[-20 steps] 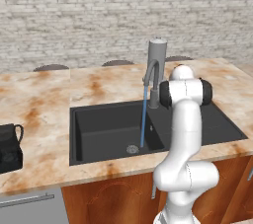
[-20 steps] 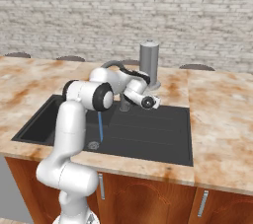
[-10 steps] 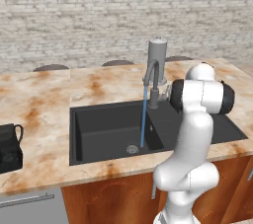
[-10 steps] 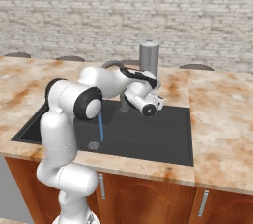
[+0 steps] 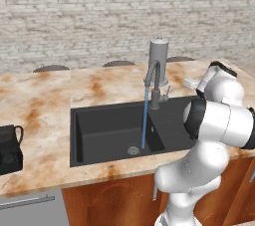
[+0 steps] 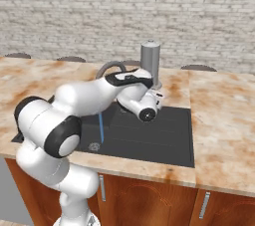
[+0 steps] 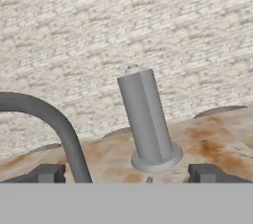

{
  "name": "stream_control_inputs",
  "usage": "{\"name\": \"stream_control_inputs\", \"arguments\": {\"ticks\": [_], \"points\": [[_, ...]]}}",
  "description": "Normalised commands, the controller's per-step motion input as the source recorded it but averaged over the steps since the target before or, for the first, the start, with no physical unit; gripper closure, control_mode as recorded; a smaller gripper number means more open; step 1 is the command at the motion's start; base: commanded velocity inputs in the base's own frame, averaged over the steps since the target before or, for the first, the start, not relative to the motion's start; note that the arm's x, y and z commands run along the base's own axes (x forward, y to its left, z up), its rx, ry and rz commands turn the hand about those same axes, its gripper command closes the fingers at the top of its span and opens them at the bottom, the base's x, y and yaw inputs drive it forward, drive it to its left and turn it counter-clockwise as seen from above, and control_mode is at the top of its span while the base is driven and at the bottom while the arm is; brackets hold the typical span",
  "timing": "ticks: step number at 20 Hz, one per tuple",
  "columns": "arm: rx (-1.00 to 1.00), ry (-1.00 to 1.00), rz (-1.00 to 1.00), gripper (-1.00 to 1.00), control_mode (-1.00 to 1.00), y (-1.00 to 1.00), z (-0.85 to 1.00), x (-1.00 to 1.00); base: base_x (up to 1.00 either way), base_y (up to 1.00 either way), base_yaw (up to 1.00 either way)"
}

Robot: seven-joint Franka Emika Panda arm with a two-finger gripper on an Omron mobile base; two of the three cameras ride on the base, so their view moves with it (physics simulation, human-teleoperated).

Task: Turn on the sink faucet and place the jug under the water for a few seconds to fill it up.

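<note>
The sink faucet [image 5: 155, 81] stands behind the sink [image 5: 102, 129], and the water [image 5: 145, 119] runs as a thin blue stream from its arched spout down to the drain [image 5: 133, 150]. The jug [image 5: 9, 149], small and black, sits on the counter at the far left, far from the arm. My gripper [image 7: 127, 174] is open and holds nothing. It hangs just right of the faucet, level with the spout, facing the back wall. In the hand view the spout [image 7: 63, 128] curves past on the left. The water [image 6: 101, 128] also shows in the right base view.
A taller plain grey cylinder [image 5: 158, 55] stands on the counter right behind the faucet, dead ahead of the hand [image 7: 146, 119]. The black draining board [image 5: 175, 119] lies right of the basin. Marble counter [image 5: 45, 100] stretches to both sides, with a brick wall behind.
The jaws have opened wider. The arm's elbow has swung right and the hand has drawn back a little from the faucet. The water runs throughout.
</note>
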Motion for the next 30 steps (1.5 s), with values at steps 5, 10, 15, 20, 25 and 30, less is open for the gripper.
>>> {"name": "stream_control_inputs", "arguments": {"ticks": [5, 10, 15, 20, 25, 30], "points": [[0.0, 0.04, 0.05, -1.0, -1.0, 0.0, 1.0, -0.2, 0.0, 0.0, 0.0], [-0.04, 0.08, 0.07, -1.0, -1.0, 0.09, 0.95, -0.2, 0.0, 0.0, 0.0], [-0.18, 0.01, 0.25, -1.0, -1.0, 0.52, 0.27, -0.56, 0.0, 0.0, 0.0], [-0.21, -0.08, 0.37, -1.0, -1.0, 0.63, 0.02, -0.95, 0.0, 0.0, 0.0], [-0.2, -0.04, 0.35, -1.0, -1.0, 0.67, 0.18, -0.89, 0.0, 0.0, 0.0], [-0.18, -0.04, 0.34, -1.0, -1.0, 0.76, 0.16, -0.96, 0.0, 0.0, 0.0]]}}
